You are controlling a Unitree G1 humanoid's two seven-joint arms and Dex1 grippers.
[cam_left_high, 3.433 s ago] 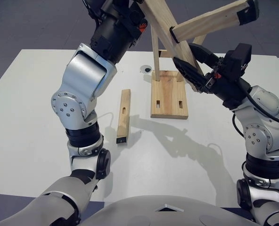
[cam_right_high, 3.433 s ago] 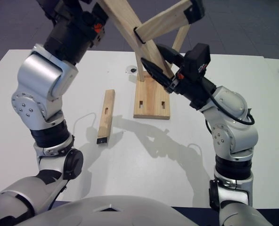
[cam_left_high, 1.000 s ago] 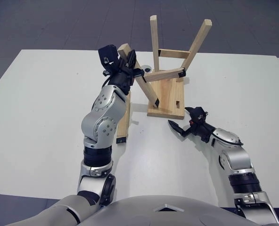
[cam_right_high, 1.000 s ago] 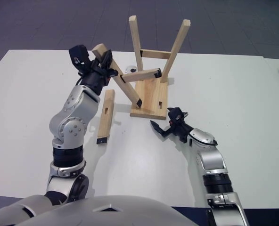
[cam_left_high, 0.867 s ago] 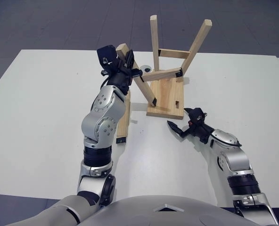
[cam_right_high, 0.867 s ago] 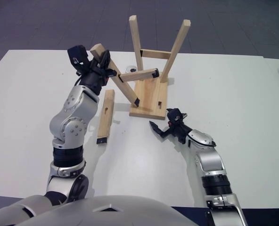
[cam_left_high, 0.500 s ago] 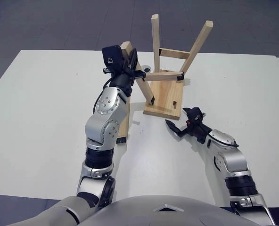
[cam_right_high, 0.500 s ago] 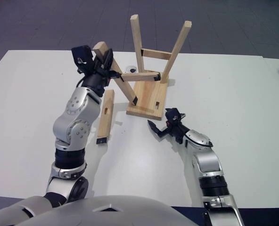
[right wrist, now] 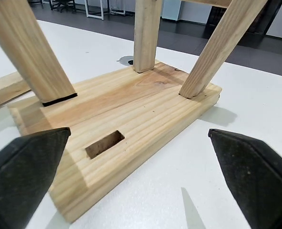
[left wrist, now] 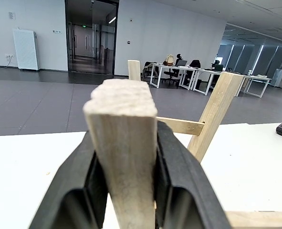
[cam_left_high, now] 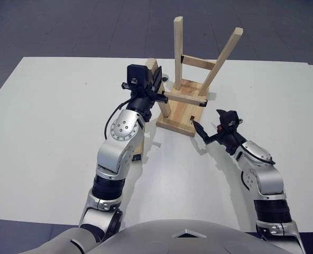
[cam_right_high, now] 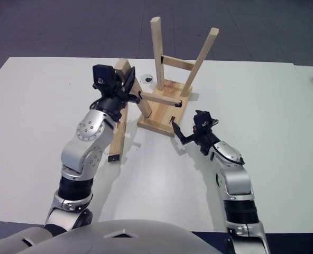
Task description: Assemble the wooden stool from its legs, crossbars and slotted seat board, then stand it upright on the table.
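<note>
Lying flat in the upper middle of the left eye frame, the seat board (cam_left_high: 180, 114) is found on the white bench (cam_left_high: 51, 116), with two rear legs (cam_left_high: 177, 47) raised from its far slots and joined by a crossbar (cam_left_high: 199, 62). A third leg (left wrist: 124, 148) is clamped in the left pincer (cam_left_high: 154, 84), just left of the board, and its lower end is set at the board's near left slot; whether it is fully seated cannot be told. A second crossbar (cam_left_high: 185, 98) is carried on this leg and stretched across above the board's near right slot. The right pincer (cam_left_high: 208, 124) is held with its fingers wide apart at the board's near right corner, gripping nothing, and an empty slot (right wrist: 104, 144) is faced by it. A fourth leg (cam_right_high: 116, 145) is laid loose on the bench at centre left, partly hidden behind the left arm (cam_left_high: 119, 143).

Several slips are judged possible. As the board is not braced, it may be pushed or tipped if the held leg is pressed in at a slant, and the leg's end may be jammed in its slot. The second crossbar's free end may be out of line with the fourth leg's hole when that leg is fitted. The loose leg may be swept aside by that arm, since it is placed right beside it
</note>
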